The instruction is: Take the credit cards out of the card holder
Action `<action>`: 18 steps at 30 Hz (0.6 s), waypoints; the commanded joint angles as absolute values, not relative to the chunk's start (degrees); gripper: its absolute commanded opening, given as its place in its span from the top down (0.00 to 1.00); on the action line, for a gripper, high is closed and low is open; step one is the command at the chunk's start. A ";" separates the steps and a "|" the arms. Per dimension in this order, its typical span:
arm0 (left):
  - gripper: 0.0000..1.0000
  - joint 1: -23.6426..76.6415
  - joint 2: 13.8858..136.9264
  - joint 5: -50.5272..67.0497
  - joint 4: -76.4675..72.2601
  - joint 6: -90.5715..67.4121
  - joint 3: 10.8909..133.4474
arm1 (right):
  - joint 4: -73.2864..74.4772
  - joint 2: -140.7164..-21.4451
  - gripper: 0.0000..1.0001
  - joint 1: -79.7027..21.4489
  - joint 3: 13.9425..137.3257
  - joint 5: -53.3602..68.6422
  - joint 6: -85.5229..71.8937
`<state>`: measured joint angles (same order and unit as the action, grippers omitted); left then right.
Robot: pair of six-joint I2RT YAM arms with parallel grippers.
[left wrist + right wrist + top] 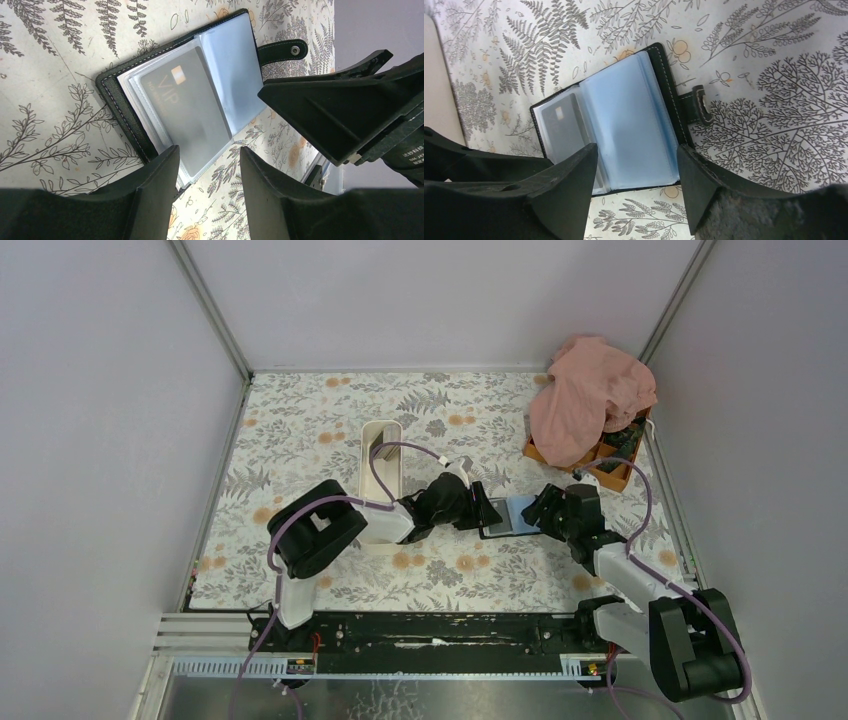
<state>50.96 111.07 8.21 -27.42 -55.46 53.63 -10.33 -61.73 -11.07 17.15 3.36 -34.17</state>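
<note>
Black folding leather card holder [505,515] lies open and flat on the floral-patterned counter [300,430], clear blue-grey sleeves facing up. A grey card marked VIP [182,110] sits inside a sleeve of the left-hand stack. The snap strap [699,104] lies off the right cover.

Left claw [209,150] stands at the holder's 9 o'clock, jaws apart, gripping nothing. Right claw [636,147] stands at its 3 o'clock, jaws spread wide, empty.

Long white oblong tray [382,455] lies at 10 o'clock of the holder. Orange compartment box [610,472], under a pink cloth [590,400], sits at 2 o'clock.
</note>
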 commanded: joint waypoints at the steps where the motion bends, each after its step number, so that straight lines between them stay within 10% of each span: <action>1: 0.45 51.06 111.39 8.96 -31.26 -55.85 52.83 | -10.46 -61.27 0.34 -10.76 16.67 0.59 -33.42; 18: 0.45 51.09 112.37 8.40 -30.80 -56.53 52.43 | -10.18 -59.53 0.37 -10.73 15.19 -1.08 -33.90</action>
